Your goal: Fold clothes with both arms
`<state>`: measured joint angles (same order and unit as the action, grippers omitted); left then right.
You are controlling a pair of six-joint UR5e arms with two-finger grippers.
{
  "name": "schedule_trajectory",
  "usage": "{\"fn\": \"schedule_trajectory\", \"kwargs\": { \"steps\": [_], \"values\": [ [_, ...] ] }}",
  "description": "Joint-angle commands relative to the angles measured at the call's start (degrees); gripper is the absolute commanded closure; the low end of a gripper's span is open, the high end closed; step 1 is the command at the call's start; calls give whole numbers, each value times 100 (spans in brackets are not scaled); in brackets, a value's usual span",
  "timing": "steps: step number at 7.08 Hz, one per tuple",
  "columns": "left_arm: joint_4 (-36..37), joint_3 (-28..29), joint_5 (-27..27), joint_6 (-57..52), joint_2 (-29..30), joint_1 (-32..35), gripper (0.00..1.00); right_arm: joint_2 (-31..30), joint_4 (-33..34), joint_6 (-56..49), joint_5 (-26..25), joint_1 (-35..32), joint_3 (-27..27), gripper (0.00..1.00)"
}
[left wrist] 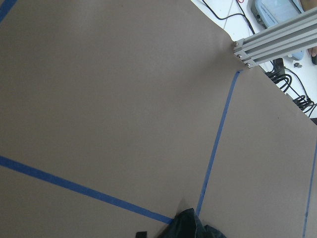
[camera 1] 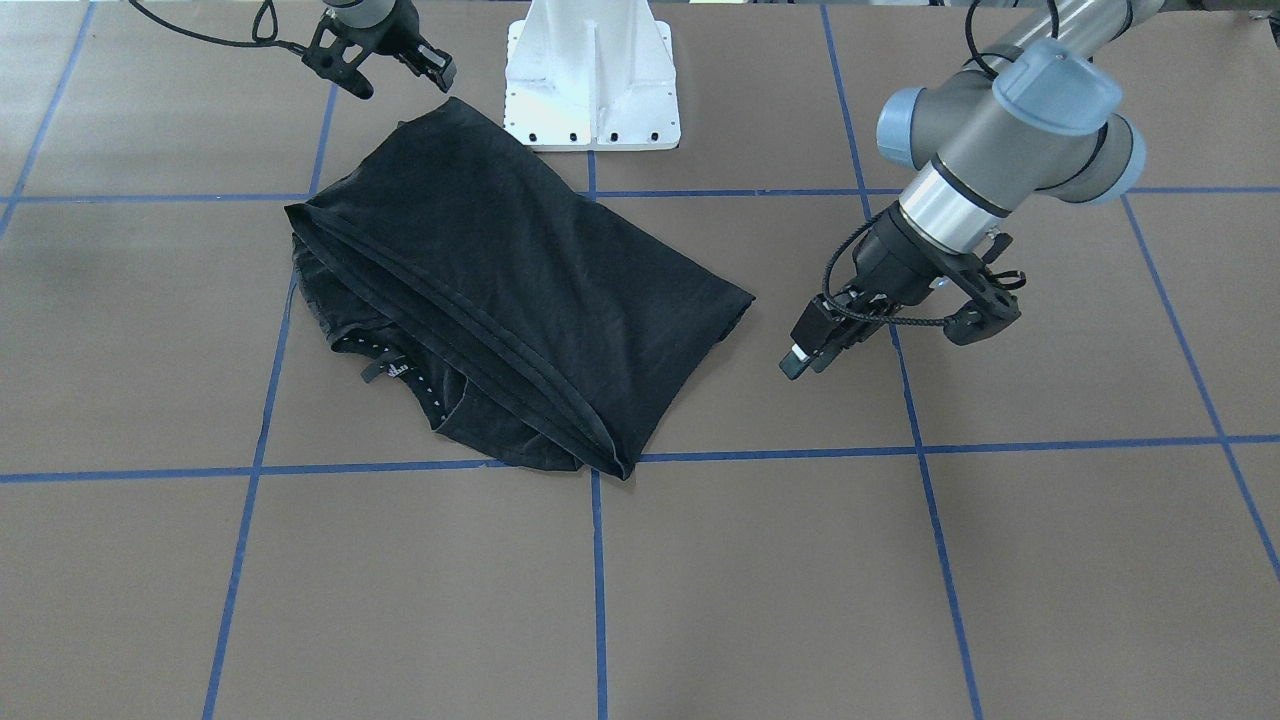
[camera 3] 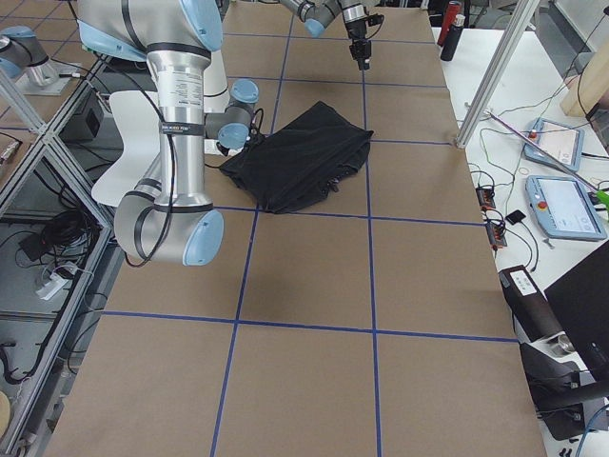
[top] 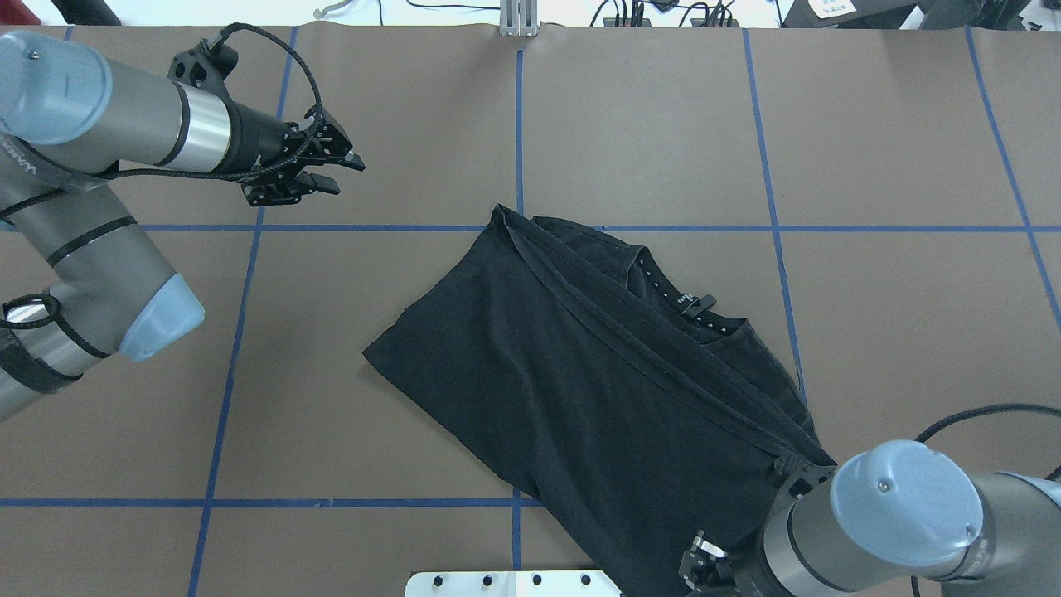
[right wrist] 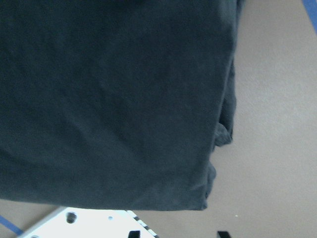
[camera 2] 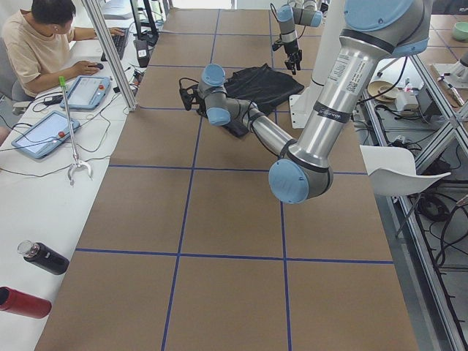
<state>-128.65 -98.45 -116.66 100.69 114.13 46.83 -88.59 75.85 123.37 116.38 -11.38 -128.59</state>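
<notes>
The clothes are one black T-shirt (camera 1: 500, 290) (top: 580, 373), lying folded over on the brown table. Its plain side faces up and its neck label (top: 692, 303) shows. My right gripper (camera 1: 398, 75) hovers open just above the shirt's edge closest to the robot base. In the right wrist view the shirt (right wrist: 109, 99) fills the upper left of the picture, with two separated fingertips (right wrist: 223, 233) at the bottom. My left gripper (top: 348, 174) (camera 1: 805, 355) is open and holds nothing. It hangs over bare table, well clear of the shirt's side. The left wrist view catches only a shirt corner (left wrist: 193, 225).
The white pedestal base (camera 1: 592, 80) stands right by the shirt's near edge. Blue tape lines (top: 518, 124) grid the table. A person (camera 2: 44, 44) sits at a side desk with tablets and bottles beyond the table's far edge. An aluminium post (camera 3: 495, 76) stands there.
</notes>
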Motion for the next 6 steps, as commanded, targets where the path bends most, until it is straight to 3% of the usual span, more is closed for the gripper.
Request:
{"fn": "schedule_trajectory", "kwargs": {
  "steps": [1,2,4,6],
  "values": [
    [906,-462,867,267,-250,-934,38,445,8,-6,296,-1351,183,0],
    [1260,-516,1082,415,-268,-1287,36,674,8,-93,289,-2019,411,0],
    [1246,-543,1320,662,-575,-1667,34,1298,8,-556,262,-2805,1174,0],
    [1246,-500,1365,803,-585,-1966,35,1476,17,-840,236,-2861,1441,0]
  ]
}}
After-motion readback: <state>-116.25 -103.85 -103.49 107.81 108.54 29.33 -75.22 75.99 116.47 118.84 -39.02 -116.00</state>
